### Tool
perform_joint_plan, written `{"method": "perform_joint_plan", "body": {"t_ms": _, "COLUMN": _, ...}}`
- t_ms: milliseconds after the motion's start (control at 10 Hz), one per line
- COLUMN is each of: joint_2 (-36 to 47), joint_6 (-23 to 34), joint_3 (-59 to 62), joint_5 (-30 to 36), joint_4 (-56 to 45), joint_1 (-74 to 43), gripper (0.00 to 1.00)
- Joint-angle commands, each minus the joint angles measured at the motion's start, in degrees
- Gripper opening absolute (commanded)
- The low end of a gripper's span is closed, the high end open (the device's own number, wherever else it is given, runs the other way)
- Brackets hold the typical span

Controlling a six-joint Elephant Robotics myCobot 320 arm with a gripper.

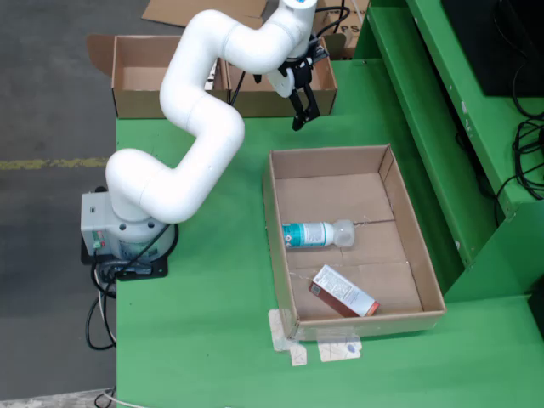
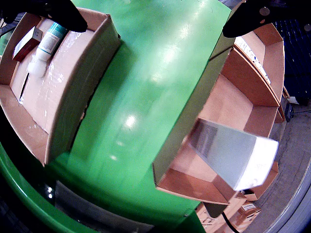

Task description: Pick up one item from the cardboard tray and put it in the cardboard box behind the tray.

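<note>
The cardboard tray [image 1: 276,212] lies on the green table and holds a clear bottle with a teal label [image 1: 316,234] and a red and white carton [image 1: 342,291]. My gripper [image 1: 304,115] hangs open and empty over the near wall of the cardboard box [image 1: 263,104] behind the tray. In the wrist view my gripper [image 2: 155,19] shows two dark fingertips [image 2: 63,17] wide apart with nothing between them. A white carton [image 2: 233,153] lies tilted inside the box [image 2: 218,104]. The tray [image 2: 73,92], bottle [image 2: 48,41] and red carton [image 2: 26,41] show at the left.
A second open cardboard box [image 1: 161,78] stands to the left of the first one. A raised green ledge [image 1: 442,127] runs along the table's right side. The arm's base [image 1: 123,234] is at the table's left edge. Tape patches [image 1: 327,348] lie before the tray.
</note>
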State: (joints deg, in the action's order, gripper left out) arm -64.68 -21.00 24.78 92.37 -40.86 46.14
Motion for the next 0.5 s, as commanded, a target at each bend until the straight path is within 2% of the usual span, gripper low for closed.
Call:
{"method": "perform_joint_plan", "body": {"t_ms": 0, "joint_2": -0.6, "joint_6": -1.6, "joint_3": 31.9, "joint_5": -1.5, "joint_4": -9.9, "joint_1": -0.9, "gripper": 1.00}}
{"method": "perform_joint_plan", "body": {"t_ms": 400, "joint_2": 0.5, "joint_6": -4.4, "joint_3": 39.1, "joint_5": -4.2, "joint_4": -17.7, "joint_1": 0.8, "gripper": 1.00}}
